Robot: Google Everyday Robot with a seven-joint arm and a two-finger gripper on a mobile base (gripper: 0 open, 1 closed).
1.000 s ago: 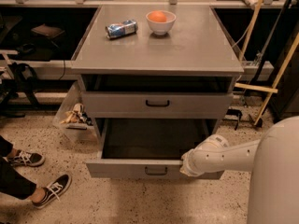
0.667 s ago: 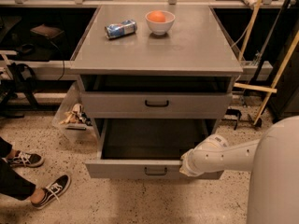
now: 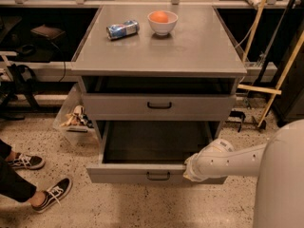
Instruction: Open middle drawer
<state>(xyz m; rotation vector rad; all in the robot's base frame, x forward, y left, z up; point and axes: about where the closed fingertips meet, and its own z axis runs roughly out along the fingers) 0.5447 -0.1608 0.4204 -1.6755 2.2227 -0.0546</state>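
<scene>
The middle drawer (image 3: pixel 142 173) is the grey drawer pulled far out of the cabinet, with its dark inside showing and a small black bar handle (image 3: pixel 158 175) at the centre of its front panel. My white arm reaches in from the right. My gripper (image 3: pixel 189 168) is at the top rim of that front panel, just right of the handle, and its tip is hidden against the panel. Above it, another grey drawer (image 3: pixel 159 106) with a black handle is partly open. Any drawer below the middle one is hidden.
The cabinet's top (image 3: pixel 190 46) holds a blue can (image 3: pixel 122 29) lying on its side and a white bowl (image 3: pixel 162 22) with an orange fruit. A person's legs and black sneakers (image 3: pixel 50 194) are on the floor at the left. A clear bin (image 3: pixel 76 120) stands left of the cabinet. Wooden poles (image 3: pixel 273 87) lean at the right.
</scene>
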